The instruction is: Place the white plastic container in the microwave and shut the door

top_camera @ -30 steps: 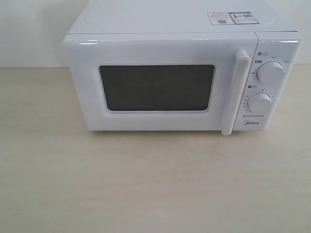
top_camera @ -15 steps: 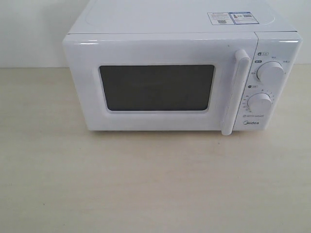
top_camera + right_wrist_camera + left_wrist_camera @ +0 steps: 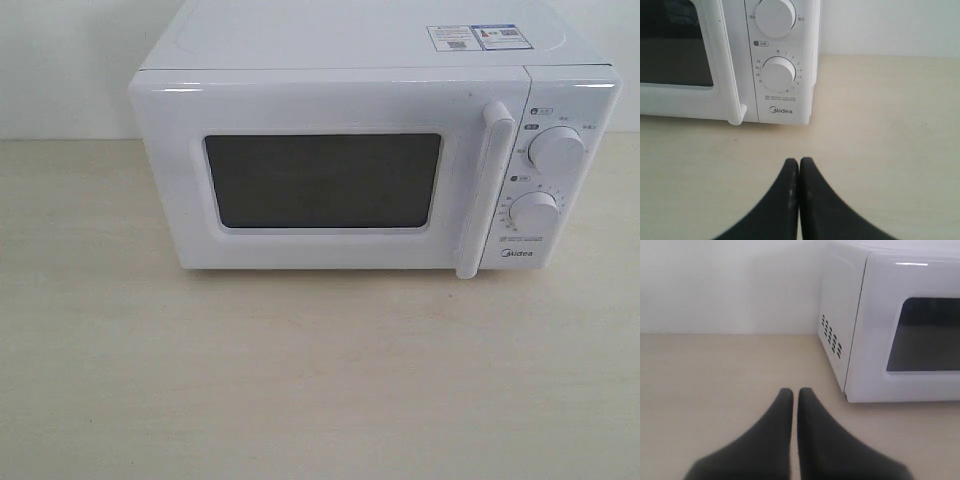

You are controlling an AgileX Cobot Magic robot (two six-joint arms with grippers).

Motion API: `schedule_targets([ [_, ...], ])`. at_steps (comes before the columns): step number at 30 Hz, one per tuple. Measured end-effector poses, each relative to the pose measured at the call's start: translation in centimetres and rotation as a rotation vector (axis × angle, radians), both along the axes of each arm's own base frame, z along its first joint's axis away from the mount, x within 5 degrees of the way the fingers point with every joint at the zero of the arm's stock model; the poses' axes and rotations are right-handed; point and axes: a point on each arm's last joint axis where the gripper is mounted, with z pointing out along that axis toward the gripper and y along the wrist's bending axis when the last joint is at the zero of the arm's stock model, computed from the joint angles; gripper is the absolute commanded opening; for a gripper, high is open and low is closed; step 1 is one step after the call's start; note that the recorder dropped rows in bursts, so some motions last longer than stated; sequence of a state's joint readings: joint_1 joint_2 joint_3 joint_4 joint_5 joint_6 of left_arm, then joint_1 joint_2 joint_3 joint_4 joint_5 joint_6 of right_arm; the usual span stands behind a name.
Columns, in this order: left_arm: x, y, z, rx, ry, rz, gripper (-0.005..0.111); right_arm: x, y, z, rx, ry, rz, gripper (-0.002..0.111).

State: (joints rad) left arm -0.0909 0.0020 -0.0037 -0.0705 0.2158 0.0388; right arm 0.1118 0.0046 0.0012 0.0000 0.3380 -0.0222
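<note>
**Task status.** The microwave [image 3: 350, 45] stands on the worktop [image 3: 300, 380] with the door [image 3: 325, 105] fully shut, flush with the control panel. The vertical bar handle [image 3: 485, 190] is not touched by either arm. The white plastic container shows in none of the three views. It is not on any visible part of the worktop and in neither claw. The dark window [image 3: 322, 180] is too dim to tell whether the container sits inside.

- Judgement: the closed door matches the wanted end state, but loading of the container cannot be confirmed.
- If the container is not inside, every step is outstanding: open the door, fetch the container, place it, shut the door.

**Claws.** The left claw [image 3: 794, 392] is closed, its tips together with only a hairline between them, and it grips nothing. It hangs above bare worktop off the microwave's vented side [image 3: 831, 336]. The right claw [image 3: 799, 162] is likewise closed and empty. It sits in front of the control panel, near the lower dial [image 3: 778, 73] but apart from it.

**Surface and room.**
- The worktop is pale, matt and faintly wood-grained, and appears level and dry.
- A plain white wall [image 3: 730, 285] runs close behind the microwave.
- Two printed stickers [image 3: 475, 37] lie on top of the microwave.
- Lighting is even.
</note>
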Motion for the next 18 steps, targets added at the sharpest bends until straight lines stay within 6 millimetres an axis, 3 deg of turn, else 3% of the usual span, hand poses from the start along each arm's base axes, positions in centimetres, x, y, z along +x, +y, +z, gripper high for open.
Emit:
schedule_targets([
  [18,-0.13,0.13,-0.8,0.042,0.085,0.014,0.004,0.0,0.0,0.0,0.0,0.0,0.0,0.0],
])
